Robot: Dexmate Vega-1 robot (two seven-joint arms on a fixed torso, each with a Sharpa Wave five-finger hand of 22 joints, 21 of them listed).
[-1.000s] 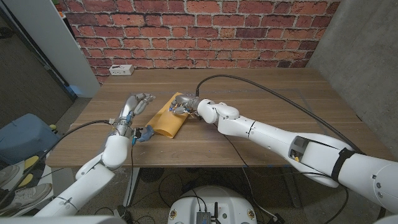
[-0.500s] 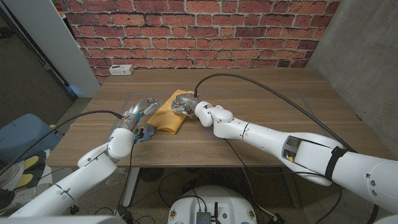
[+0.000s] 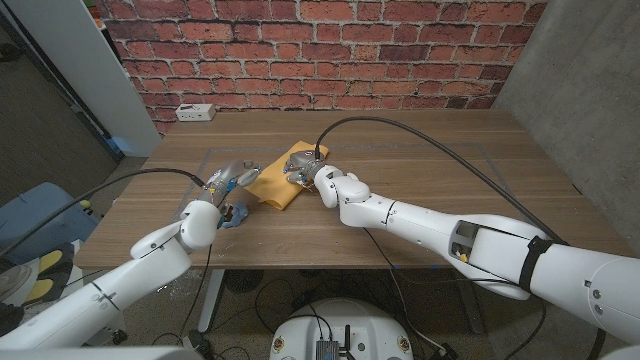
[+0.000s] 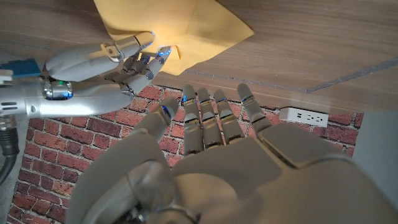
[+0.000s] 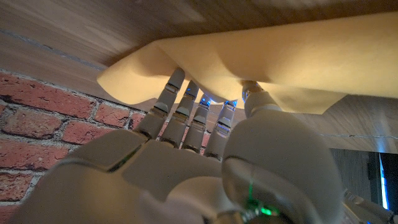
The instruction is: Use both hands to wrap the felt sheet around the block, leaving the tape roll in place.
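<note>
The right robot hand (image 3: 300, 174) pinches the felt sheet (image 3: 280, 181); the left robot hand (image 3: 228, 176), fingers spread, waits just beside its other edge.

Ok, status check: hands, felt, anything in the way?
Right robot hand fingers on felt sheet. Left robot hand open beside the sheet. Block hidden. Small blue object near left wrist.

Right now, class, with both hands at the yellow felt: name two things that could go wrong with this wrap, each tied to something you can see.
1. The right hand has its fingers on the felt sheet, while the left hand is open at the sheet's other edge. Lifting one side alone may slide or bunch the felt.
2. The block is hidden, so a fold could land off it.
</note>
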